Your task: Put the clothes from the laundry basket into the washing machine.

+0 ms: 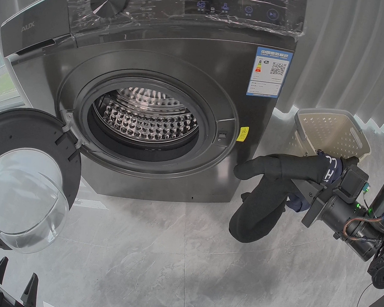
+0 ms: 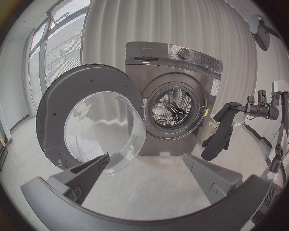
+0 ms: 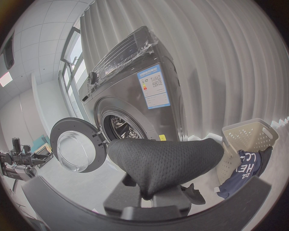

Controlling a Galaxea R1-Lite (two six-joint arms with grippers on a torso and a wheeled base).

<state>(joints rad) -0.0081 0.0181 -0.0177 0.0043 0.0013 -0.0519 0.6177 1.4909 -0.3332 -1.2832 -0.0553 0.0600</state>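
Observation:
The grey washing machine (image 1: 160,116) stands with its door (image 1: 26,178) swung open to the left and the steel drum (image 1: 147,116) bare. To its right, my right gripper (image 1: 315,184) is shut on a black garment (image 1: 262,197) that hangs down toward the floor, just in front of the beige laundry basket (image 1: 332,128). A navy shirt (image 1: 333,166) lies over the basket's near rim. In the right wrist view the black garment (image 3: 162,162) drapes over the gripper (image 3: 147,195). My left gripper (image 2: 145,158) is open and holds nothing, low in front of the door (image 2: 90,117).
Pleated curtains (image 1: 348,53) run behind the machine and basket. Grey tiled floor (image 1: 162,252) lies open in front of the machine. The open door juts out on the left, close to my left arm. A window wall (image 2: 57,51) stands left of the machine.

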